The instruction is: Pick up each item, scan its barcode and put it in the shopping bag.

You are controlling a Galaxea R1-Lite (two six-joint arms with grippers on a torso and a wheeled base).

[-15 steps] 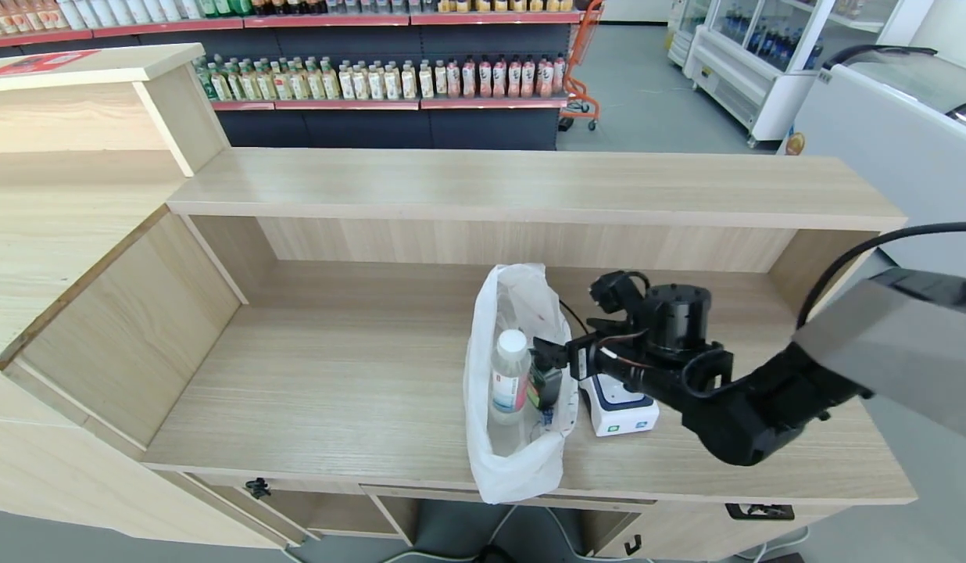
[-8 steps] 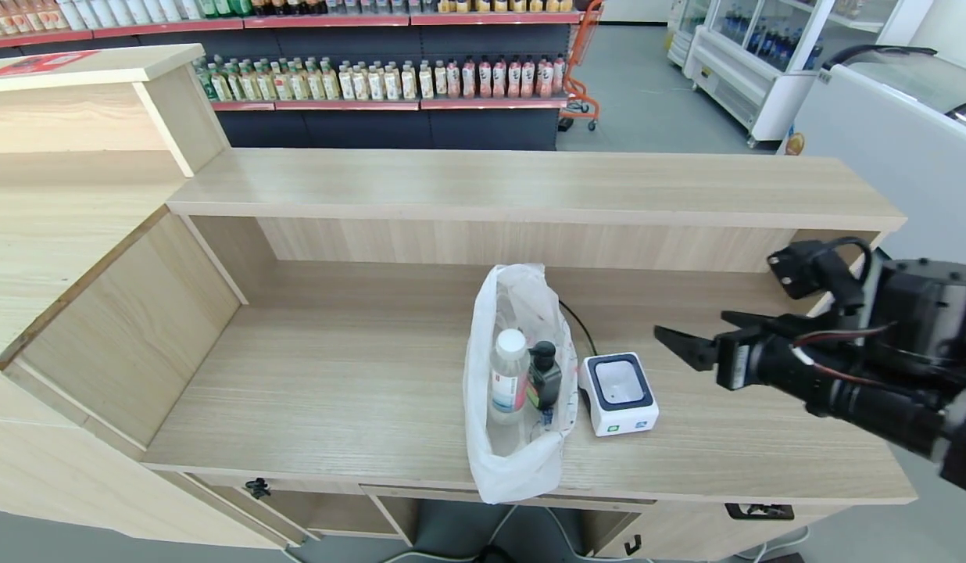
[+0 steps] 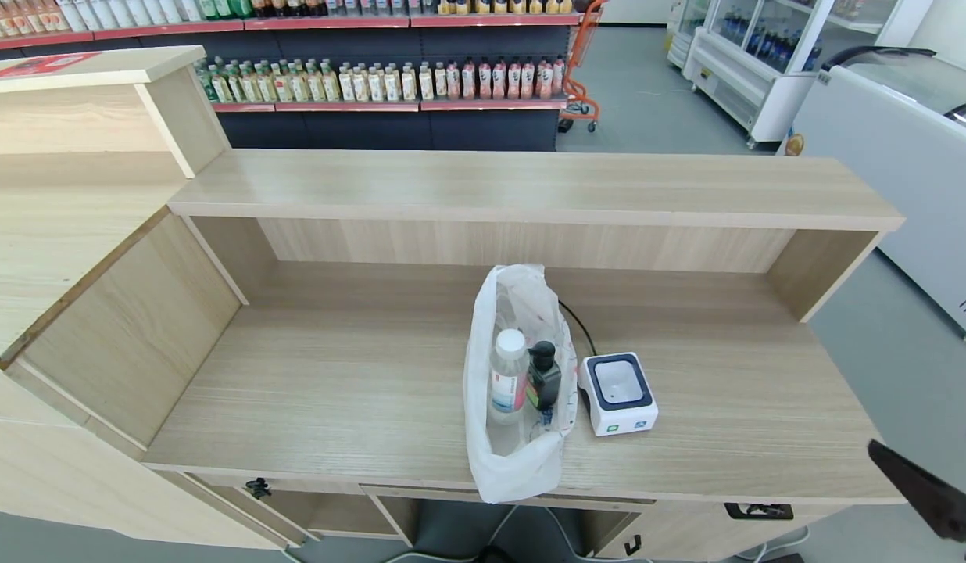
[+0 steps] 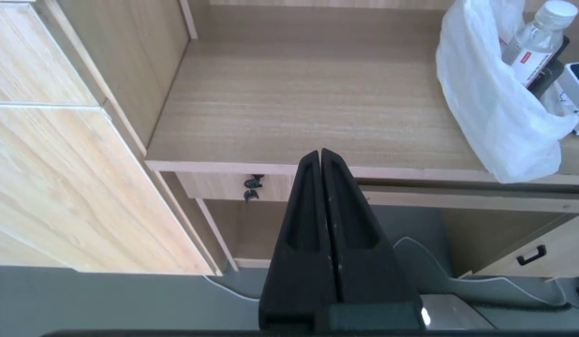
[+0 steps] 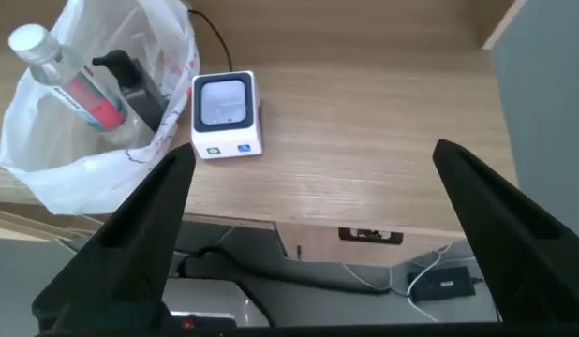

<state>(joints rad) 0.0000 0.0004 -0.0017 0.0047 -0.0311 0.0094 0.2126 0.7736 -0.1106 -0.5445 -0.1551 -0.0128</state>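
bag (image 3: 502,469) is holding two bottles (image 3: 509,379) beside the scanner (image 3: 617,393) — we are seeing the right gripper (image 5: 313,154) gaping wide, empty — the left gripper (image 4: 320,154) pressing its fingers together, empty.

Matte black fingers (image 5: 130,243) — long, tapered

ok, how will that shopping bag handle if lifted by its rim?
Probably floppy: the shopping bag is thin, creased white plastic slumping at the counter edge. Likely bottom-heavy: a clear bottle and a dark pump bottle stand inside and may tip together when lifted.
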